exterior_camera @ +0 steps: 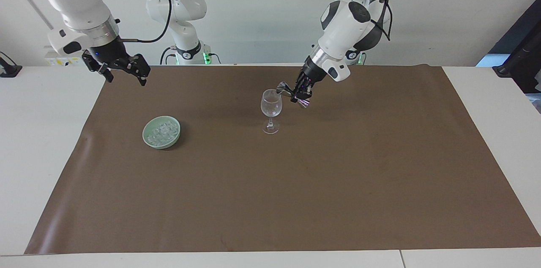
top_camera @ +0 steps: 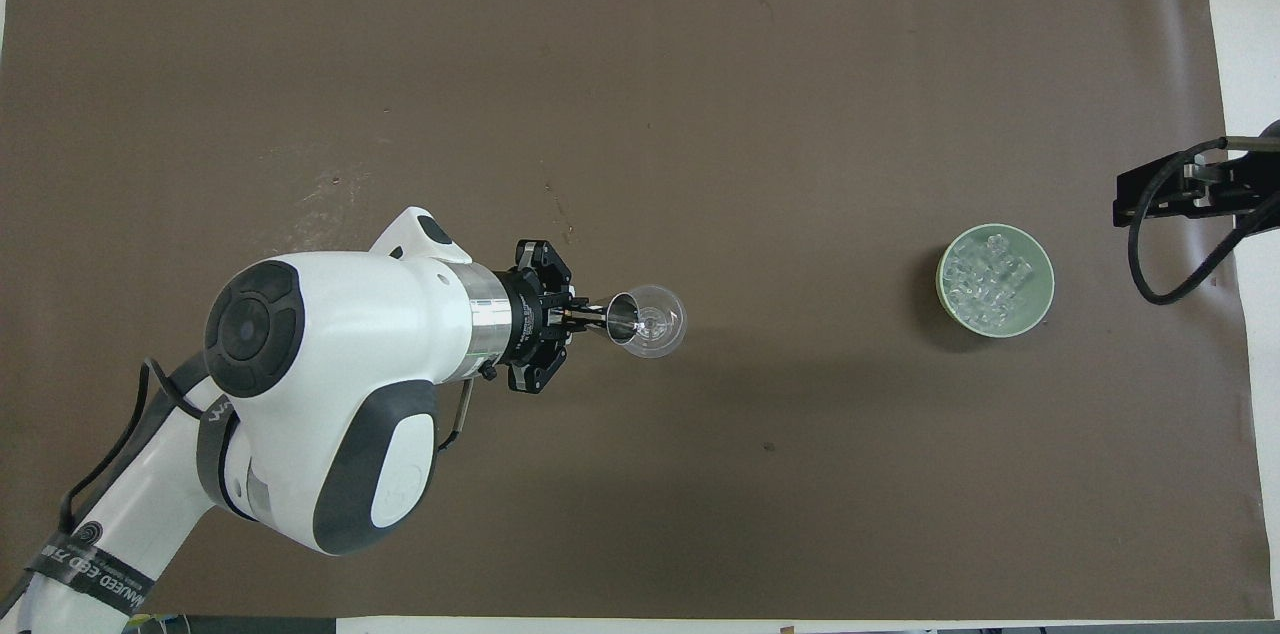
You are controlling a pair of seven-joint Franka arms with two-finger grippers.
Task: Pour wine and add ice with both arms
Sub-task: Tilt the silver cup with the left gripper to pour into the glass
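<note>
Brown paper (exterior_camera: pixel 296 200) covers most of the white table (exterior_camera: pixel 42 145) I am working over, with a pale wall at the robots' end. From my two feeds I see a clear wine glass (exterior_camera: pixel 270 109) standing upright on the paper near the middle of the table, and a pale green bowl (exterior_camera: pixel 146 139) sitting well apart from it toward the right arm's end. The ice (exterior_camera: pixel 162 131) lies heaped inside that bowl as small clear cubes; I can make out no cube anywhere else.

My left gripper (exterior_camera: pixel 301 92) is clamped tight on a small metal jigger (exterior_camera: pixel 284 88), with the fingertips pinching its narrow waist. I have the jigger tipped over toward the glass, its open mouth at the glass's rim. In the overhead view the jigger (top_camera: pixel 622 317) overlaps the edge of the bowl of the wine glass (top_camera: pixel 660 322), and the left gripper (top_camera: pixel 580 316) points straight at it from the left arm's side. I cannot tell whether any liquid is running out, nor whether metal touches glass.

My right gripper (exterior_camera: pixel 122 71) hangs in the air over the edge of the paper at the right arm's end, with its fingers spread wide and nothing between them. That arm waits. In the overhead view only a dark piece of the right gripper (top_camera: pixel 1175 194) and a looped cable show at the picture's side, beside the bowl (top_camera: pixel 945 299) of ice (top_camera: pixel 990 289).
</note>
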